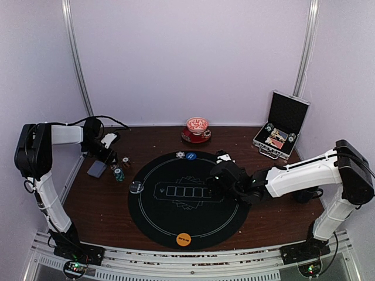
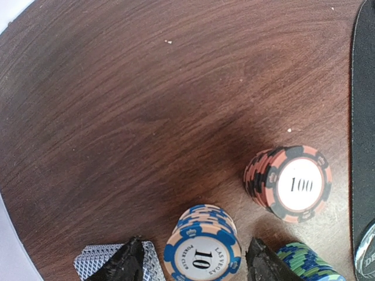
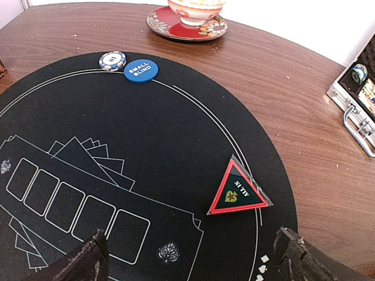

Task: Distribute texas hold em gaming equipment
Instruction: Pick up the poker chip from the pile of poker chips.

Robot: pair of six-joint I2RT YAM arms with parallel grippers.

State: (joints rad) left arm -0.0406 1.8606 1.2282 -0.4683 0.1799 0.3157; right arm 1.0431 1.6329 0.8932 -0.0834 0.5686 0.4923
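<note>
Fingers of my left gripper stand apart, straddling the blue-and-white chip stack without clamping it. A patterned card lies just outside one finger and a green-striped stack outside the other, with a red-and-black stack beyond. My right gripper hangs spread wide, holding nothing, over the black mat. A triangular all-in marker lies just ahead, and the blue small-blind disc and a lone chip sit at the far rim.

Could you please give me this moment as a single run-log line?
left end effector: open around 10 chip stack | right end effector: open over mat, near ALL IN triangle
</note>
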